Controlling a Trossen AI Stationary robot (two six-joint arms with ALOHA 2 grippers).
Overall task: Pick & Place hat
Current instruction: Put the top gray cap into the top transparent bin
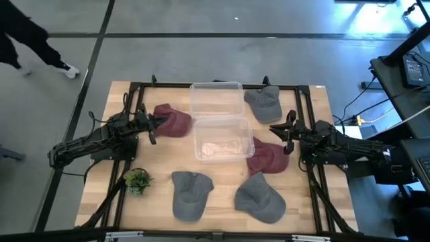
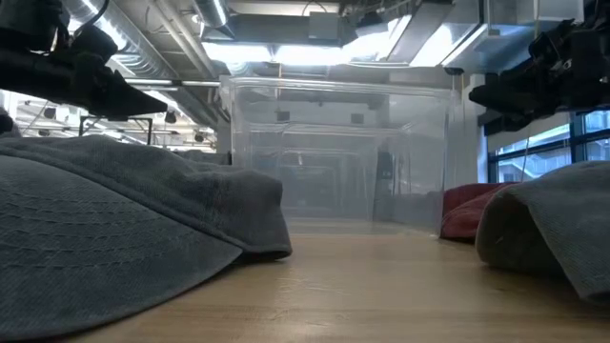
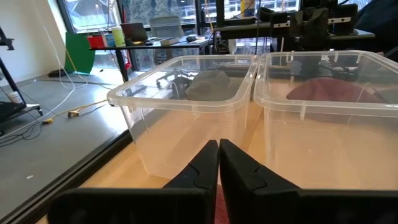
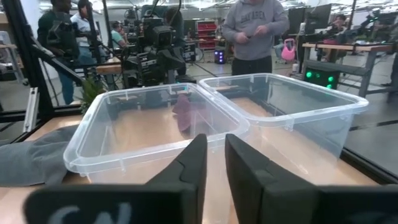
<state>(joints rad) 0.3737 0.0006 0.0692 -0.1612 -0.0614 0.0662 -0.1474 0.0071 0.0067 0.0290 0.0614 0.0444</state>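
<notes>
Two maroon hats lie on the table: one (image 1: pixel 173 121) left of the clear bins, one (image 1: pixel 267 156) right of the near bin (image 1: pixel 223 138). Three grey hats rest flat: one (image 1: pixel 263 103) beside the far bin (image 1: pixel 216 99), two (image 1: pixel 190 193) (image 1: pixel 260 197) along the near edge. My left gripper (image 1: pixel 154 125) (image 3: pixel 219 149) is shut and hovers at the left maroon hat's left edge; a maroon sliver (image 3: pixel 216 202) shows below its fingers. My right gripper (image 1: pixel 282 134) (image 4: pixel 215 152) hovers above the right maroon hat's far edge, fingers a narrow gap apart, pointing at the bins.
A small potted plant (image 1: pixel 137 179) stands near the table's near-left corner. The two bins (image 3: pixel 186 99) (image 3: pixel 323 87) sit side by side between the arms. A black frame (image 1: pixel 134 87) borders the table. People (image 4: pixel 255 28) stand in the room beyond; a person's legs (image 1: pixel 40 50) pass on the floor.
</notes>
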